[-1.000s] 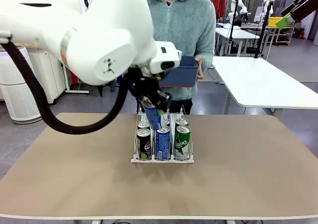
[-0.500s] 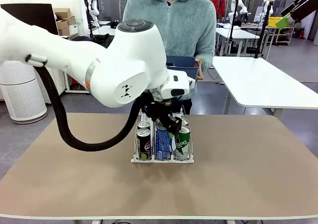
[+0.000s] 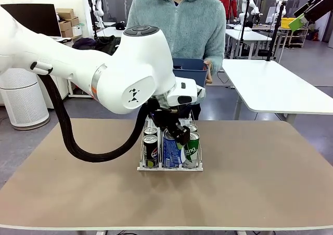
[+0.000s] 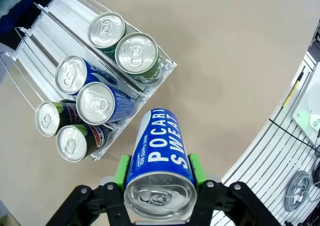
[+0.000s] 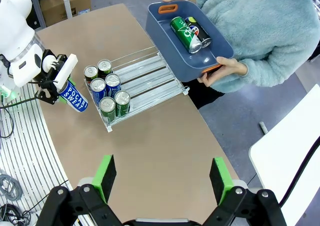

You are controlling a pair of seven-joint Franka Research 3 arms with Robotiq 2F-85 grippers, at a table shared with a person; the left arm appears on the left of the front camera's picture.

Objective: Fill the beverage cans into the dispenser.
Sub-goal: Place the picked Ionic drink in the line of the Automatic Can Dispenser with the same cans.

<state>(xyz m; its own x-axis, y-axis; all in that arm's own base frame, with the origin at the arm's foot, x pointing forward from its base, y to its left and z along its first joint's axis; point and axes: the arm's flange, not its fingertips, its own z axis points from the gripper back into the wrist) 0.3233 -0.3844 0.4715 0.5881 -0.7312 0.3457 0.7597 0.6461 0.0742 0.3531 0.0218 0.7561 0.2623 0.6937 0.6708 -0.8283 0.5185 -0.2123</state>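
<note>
Nearest the left wrist camera: left gripper [image 4: 159,170] clamped on a blue-and-white Pocari Sweat can [image 4: 160,153], green pads pressed to either side, silver top toward the lens, base tilted away toward the dispenser [image 4: 44,31]. Held in the air over bare counter [image 4: 240,60], just off the dispenser's front end, not touching it.

Past the held can, six cans upright at that front end, two per lane: green cans [image 4: 136,53], blue cans [image 4: 97,103], black cans [image 4: 71,142], each pair close together. Lanes behind them bare, far end in view near the picture edge.

From the front camera, much of the rack's rear hidden behind the left arm [image 3: 130,78]; held can hard to make out under the wrist, front row of three plain, tops of the cans behind half hidden.

Seen from the right wrist: right gripper [image 5: 162,178] spread wide with nothing between the pads, high above the counter, well apart from the dispenser.

Farther off, beyond the counter's far edge, a person's hand [image 5: 226,68] under a blue-grey bin [image 5: 165,45]. Inside the bin, a green can [image 5: 182,33] and a black can [image 5: 197,31] lying side by side, touching; lettering too small to read.
</note>
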